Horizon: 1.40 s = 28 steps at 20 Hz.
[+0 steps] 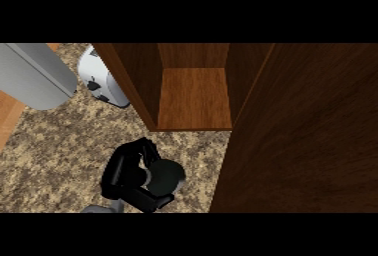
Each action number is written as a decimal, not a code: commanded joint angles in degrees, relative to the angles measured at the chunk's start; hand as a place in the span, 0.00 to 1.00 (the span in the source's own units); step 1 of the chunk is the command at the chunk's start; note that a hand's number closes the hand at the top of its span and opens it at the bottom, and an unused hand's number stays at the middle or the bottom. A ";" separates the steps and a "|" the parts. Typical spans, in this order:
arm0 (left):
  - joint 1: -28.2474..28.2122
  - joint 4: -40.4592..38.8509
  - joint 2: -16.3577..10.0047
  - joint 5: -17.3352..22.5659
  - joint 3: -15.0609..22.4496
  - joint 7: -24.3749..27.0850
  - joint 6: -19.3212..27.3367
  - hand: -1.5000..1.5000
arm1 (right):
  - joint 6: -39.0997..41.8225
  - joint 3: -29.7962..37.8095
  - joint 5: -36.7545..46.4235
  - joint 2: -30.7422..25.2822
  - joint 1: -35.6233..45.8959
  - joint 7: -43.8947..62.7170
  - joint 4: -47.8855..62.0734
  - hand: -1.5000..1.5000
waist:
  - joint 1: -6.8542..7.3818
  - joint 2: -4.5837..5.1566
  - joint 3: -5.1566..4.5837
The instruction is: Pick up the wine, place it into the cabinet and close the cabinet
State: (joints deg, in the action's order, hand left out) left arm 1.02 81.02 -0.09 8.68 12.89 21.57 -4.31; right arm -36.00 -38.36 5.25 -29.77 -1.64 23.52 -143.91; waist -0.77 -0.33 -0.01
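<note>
While one cabinet (193, 102) stands open, one robot hand (124, 176) curled round one wine bottle (167, 177)

**No readable text**

I find no text, label, brand, number or sign I can read. The wine (165, 178) in my hand (122, 175) shows only dark glass from this angle, with no label facing me. The cabinet (193, 95) is plain brown wood, inside and on its door. The white appliance (103, 80) beside it has a small dark mark, too small to tell if it is lettering. The counter (59, 155) is speckled stone only.
</note>
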 commanded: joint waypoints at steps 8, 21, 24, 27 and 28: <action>10.07 -1.36 0.09 -2.56 -0.78 -6.22 11.30 1.00 | -1.41 -1.20 3.03 -0.73 -2.57 5.35 -11.41 0.00 | -0.05 0.09 -0.07; 22.00 -21.24 0.08 -1.73 -0.85 1.35 12.83 1.00 | 0.45 -1.03 -1.29 -3.94 -9.35 -4.23 -11.08 0.00 | -1.06 0.33 -0.01; 29.83 -24.35 0.09 1.07 -1.45 -2.80 15.77 1.00 | 0.45 -0.33 -1.12 -3.16 -6.67 -2.01 -10.63 0.00 | -1.27 0.41 -0.06; 29.46 -27.48 0.08 2.58 -1.21 1.48 16.42 1.00 | 1.03 0.68 -2.73 -5.07 -8.08 -1.74 -13.41 0.00 | -2.45 0.50 -0.08; 31.42 -25.93 0.08 2.40 -0.72 -2.40 15.73 1.00 | -0.14 -1.65 -1.32 -2.21 -7.86 -4.99 -9.69 0.00 | -1.83 0.37 -0.03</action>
State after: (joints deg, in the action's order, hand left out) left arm 24.18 61.84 -0.46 8.73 12.34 21.94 11.66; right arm -35.65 -37.85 3.61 -32.43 -6.10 17.02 -143.97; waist -1.53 -0.73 0.24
